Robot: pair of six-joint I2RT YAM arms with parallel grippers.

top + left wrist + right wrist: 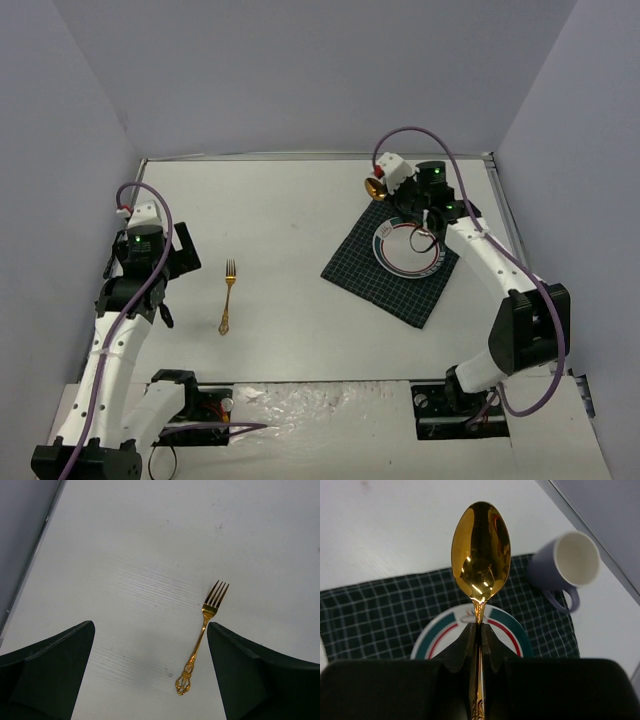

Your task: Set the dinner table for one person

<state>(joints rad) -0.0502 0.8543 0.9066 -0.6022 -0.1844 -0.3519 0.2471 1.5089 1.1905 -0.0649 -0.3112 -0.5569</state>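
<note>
Gold, ornate metal spoon [481, 560] clamped by its handle in my right pincer [481, 632], jaws narrowed hard onto the stem. The bowl points away from the wrist, poised beyond the round white plate with green and red rings [432, 642]. That plate rests on the dark green checked cloth [375, 615], which lies on the right half of the large white rectangular worktop [300, 200]. A lilac ceramic mug [570, 562] stands upright at a corner of the cloth, near the plate. My left pincer [150, 626] hangs with jaws wide and nothing between them. Below it the matching gold fork [202, 640] lies flat on bare worktop, well apart from the cloth.

Step in hand, as I judge it: laying the spoon beside the plate. To do it well I would shift back beside the plate and lower until the handle lies flat on the cloth. I would keep the bowl clear of the mug and part the jaws only at contact, so the spoon neither drops nor skids.
</note>
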